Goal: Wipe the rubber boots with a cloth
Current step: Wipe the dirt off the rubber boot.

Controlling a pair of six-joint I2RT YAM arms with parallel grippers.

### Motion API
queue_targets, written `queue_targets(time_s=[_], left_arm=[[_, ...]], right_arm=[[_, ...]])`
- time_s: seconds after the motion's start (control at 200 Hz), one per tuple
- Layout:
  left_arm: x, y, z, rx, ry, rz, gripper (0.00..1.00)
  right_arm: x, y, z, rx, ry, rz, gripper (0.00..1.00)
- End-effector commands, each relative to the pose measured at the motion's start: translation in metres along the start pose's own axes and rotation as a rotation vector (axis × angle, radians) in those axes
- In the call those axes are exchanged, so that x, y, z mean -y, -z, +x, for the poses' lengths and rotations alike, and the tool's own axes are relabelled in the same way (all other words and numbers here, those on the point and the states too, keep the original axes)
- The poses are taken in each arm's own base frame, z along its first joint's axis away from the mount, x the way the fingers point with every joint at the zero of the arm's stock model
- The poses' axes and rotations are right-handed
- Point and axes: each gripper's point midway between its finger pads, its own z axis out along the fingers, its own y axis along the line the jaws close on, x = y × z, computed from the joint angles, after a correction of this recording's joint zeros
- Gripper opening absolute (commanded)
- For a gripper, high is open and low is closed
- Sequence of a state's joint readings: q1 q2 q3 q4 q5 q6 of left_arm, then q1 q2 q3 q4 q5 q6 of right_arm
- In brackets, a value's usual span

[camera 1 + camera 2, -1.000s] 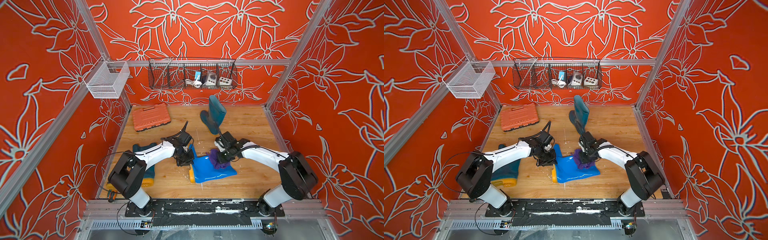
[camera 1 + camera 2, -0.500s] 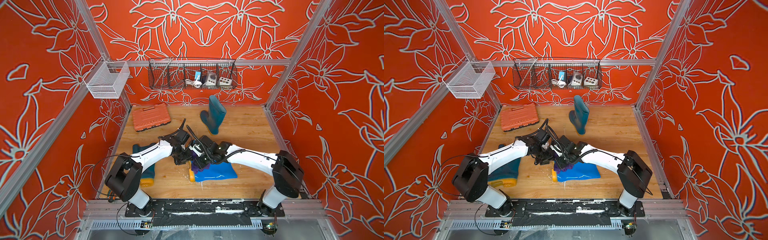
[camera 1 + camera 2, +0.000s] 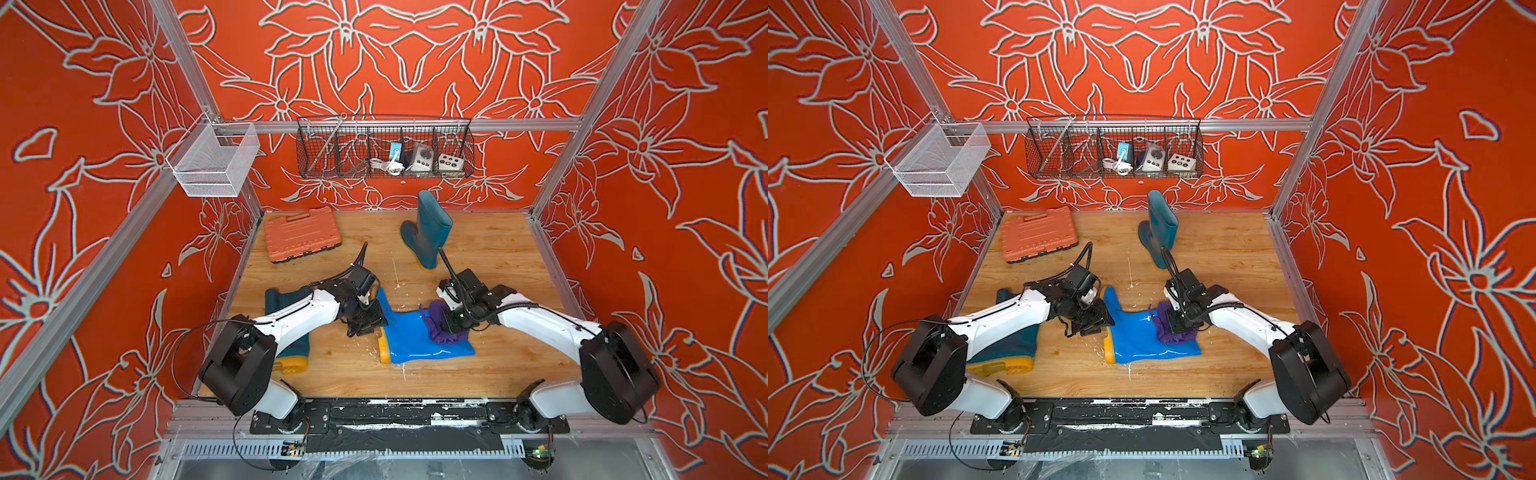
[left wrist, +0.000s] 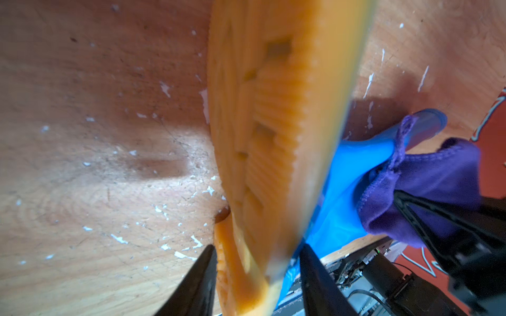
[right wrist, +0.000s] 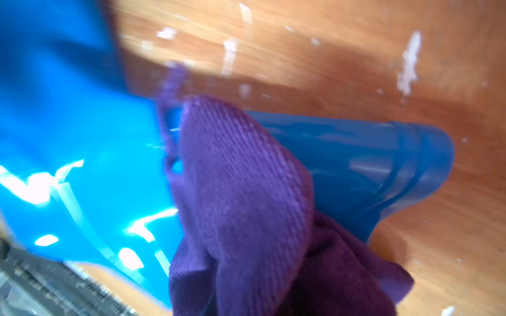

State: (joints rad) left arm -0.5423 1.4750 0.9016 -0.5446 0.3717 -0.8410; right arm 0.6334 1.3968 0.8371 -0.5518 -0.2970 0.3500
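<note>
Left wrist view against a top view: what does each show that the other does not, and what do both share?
Only the left wrist view: the ribbed tread of the orange sole, with the left fingers on either side of its end. Only a top view: the standing teal boot, the lying teal boot, the orange case. Both: the blue boot lying on its side, the purple cloth on its shaft.
</note>
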Motion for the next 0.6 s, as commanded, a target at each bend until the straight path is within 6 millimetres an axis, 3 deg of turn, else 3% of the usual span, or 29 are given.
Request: queue_targets(time_s=[0.0,0.115,0.205,0.3,0.38,0.505,0.595], left_arm=[[-0.01,-0.007,0.019,-0.066,0.002,-0.023,0.47],[-0.011,-0.015,0.023,-0.085,0.028,0.0,0.41],[-0.007,-0.018,0.024,-0.108,0.025,0.01,0.3],[-0.004,-0.017,0.022,-0.115,0.009,0.005,0.18],[-0.004,-0.015,0.021,-0.113,-0.009,-0.006,0.08],[-0.002,-0.014,0.021,-0.118,-0.027,-0.013,0.0],[-0.001,-0.014,0.02,-0.122,-0.038,-0.016,0.0]], right_arm=[[-0.055,0.013,-0.02,0.052,0.133,-0.072,0.0],[-0.126,0.003,-0.028,0.049,0.274,-0.197,0.0],[-0.138,-0.019,-0.023,-0.017,0.285,-0.222,0.0],[-0.118,-0.034,-0.013,-0.071,0.285,-0.163,0.0],[-0.081,-0.036,-0.007,-0.097,0.239,-0.086,0.0],[-0.006,-0.02,0.003,-0.099,0.047,-0.014,0.0],[0.02,0.001,0.002,-0.044,-0.003,0.001,0.0]])
